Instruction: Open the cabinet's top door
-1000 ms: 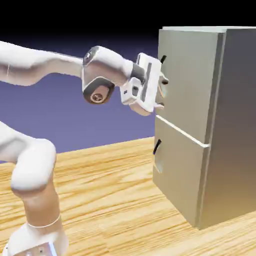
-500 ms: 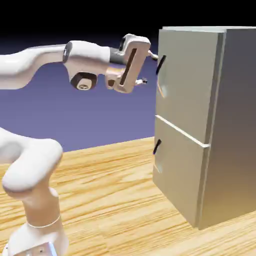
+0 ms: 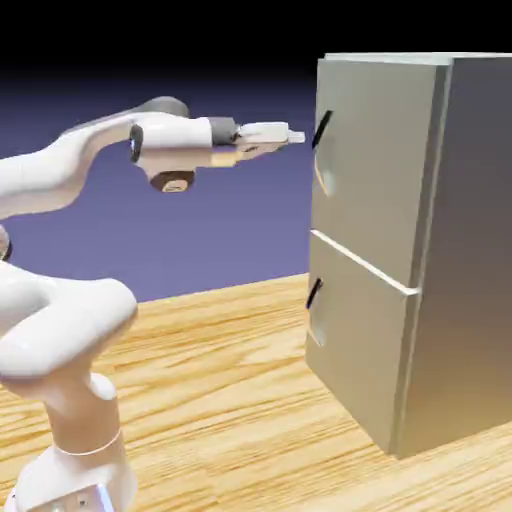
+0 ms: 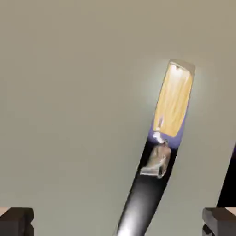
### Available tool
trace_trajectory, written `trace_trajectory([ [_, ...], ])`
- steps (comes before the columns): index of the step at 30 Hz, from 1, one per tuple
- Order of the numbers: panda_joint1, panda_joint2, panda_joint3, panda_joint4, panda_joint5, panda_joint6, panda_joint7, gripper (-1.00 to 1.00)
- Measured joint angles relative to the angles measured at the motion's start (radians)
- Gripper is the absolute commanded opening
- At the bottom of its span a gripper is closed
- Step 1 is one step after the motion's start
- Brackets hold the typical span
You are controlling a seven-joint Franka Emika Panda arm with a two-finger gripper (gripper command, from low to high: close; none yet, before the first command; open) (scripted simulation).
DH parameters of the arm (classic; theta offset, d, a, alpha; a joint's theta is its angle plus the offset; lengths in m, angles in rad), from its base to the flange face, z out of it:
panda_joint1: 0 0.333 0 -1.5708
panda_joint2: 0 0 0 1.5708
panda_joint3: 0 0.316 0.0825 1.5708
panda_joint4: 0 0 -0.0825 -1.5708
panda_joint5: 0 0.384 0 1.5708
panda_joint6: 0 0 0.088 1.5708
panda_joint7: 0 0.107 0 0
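Taking the cabinet [image 3: 400,250] as the landmark and reading from the left, the arm reaches level from the exterior view's left toward its front, and the gripper [image 3: 292,133] hangs just short of the top door [image 3: 370,160], at the height of that door's handle [image 3: 321,129] and apart from it. The fingers stand as wide as they go and hold nothing; in the hand view the two grey fingertips [image 4: 16,220] sit at the bottom corners with only door panel and handle between them. The step in hand looks like the final approach to the handle. To do it well, the hand should probably ease straight in until the bar lies between the fingers, with the fingers set across the bar, not along it, then close firmly before any pull. In the hand view the handle [image 4: 152,184] runs aslant and right of centre, so a small sideways correction seems wise first. The handle is a short black bar near the upper left of the cabinet's front, its long axis close to upright but slanted, top leaning right. The door itself appears shut, flush with the cabinet's front, above the shorter lower door [image 3: 355,340].
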State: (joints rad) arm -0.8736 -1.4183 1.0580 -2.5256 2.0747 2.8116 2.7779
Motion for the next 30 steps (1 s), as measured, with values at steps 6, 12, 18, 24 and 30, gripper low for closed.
trace_trajectory([
  [6,-0.124,-0.058,0.076,0.059,0.151,-0.044,0.119,0.00],
  [12,-0.239,-0.072,0.099,0.127,0.200,-0.094,0.119,-1.00],
  [18,-0.155,-0.193,-0.001,-0.061,0.245,-0.349,0.064,-1.00],
  [24,-0.021,-0.195,-0.174,-0.264,0.224,-0.608,-0.095,-1.00],
  [30,0.040,-0.162,-0.391,-0.389,0.096,-0.834,-0.218,-1.00],
])
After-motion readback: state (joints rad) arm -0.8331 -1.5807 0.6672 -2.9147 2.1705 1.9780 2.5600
